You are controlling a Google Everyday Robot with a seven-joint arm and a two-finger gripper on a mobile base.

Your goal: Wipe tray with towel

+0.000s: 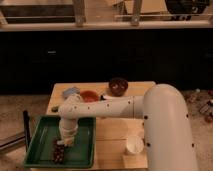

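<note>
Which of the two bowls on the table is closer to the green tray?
The small red bowl, left of the dark brown bowl, just behind the green plastic tray where the gripper hangs low.

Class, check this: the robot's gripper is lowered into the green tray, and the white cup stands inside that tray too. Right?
Not quite. The camera view shows the gripper lowered into the green tray, but the white cup stands outside it, on the wooden table beside the tray.

Dim warm light — gripper (61,146) over tray (41,141), shadowed
</note>
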